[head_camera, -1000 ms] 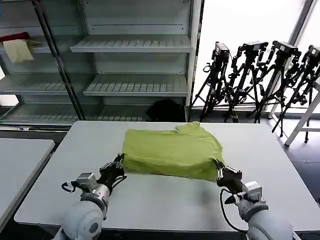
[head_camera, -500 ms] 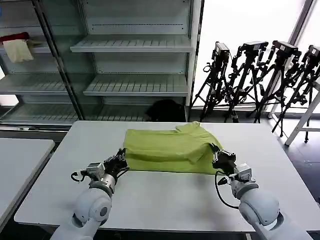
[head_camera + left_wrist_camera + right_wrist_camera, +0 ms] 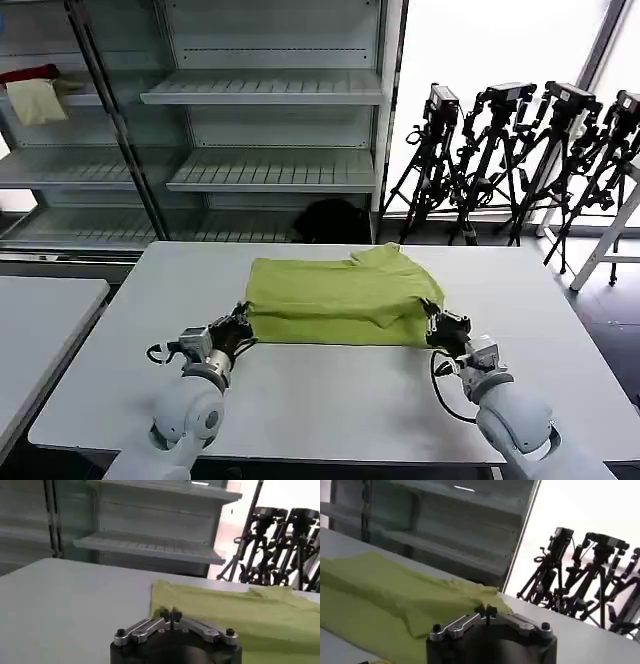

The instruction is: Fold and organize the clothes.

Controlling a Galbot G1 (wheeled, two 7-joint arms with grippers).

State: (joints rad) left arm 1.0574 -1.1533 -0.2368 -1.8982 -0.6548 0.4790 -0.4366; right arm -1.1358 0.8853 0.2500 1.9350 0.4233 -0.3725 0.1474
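Observation:
The lime-green T-shirt [image 3: 340,300] lies folded into a wide band on the white table [image 3: 330,400], one sleeve sticking out at its far right. My left gripper [image 3: 238,326] is at the band's near left corner, fingers shut on the fabric edge. At the near right corner my right gripper [image 3: 434,323] is likewise shut on the cloth. In the left wrist view the gripper [image 3: 170,613] pinches the corner of the shirt [image 3: 225,610]. In the right wrist view the gripper [image 3: 488,611] closes on the shirt [image 3: 380,595] at its edge.
A metal shelving rack [image 3: 260,90] stands behind the table, with red and cream cloths [image 3: 35,92] on an upper left shelf. Camera tripods [image 3: 520,150] crowd the back right. A second table [image 3: 40,310] sits at the left. Bare tabletop lies in front of the shirt.
Both grippers carried the shirt's near edge away from me, making the band narrower. They now sit at the new near corners, about as far apart as a second ago.

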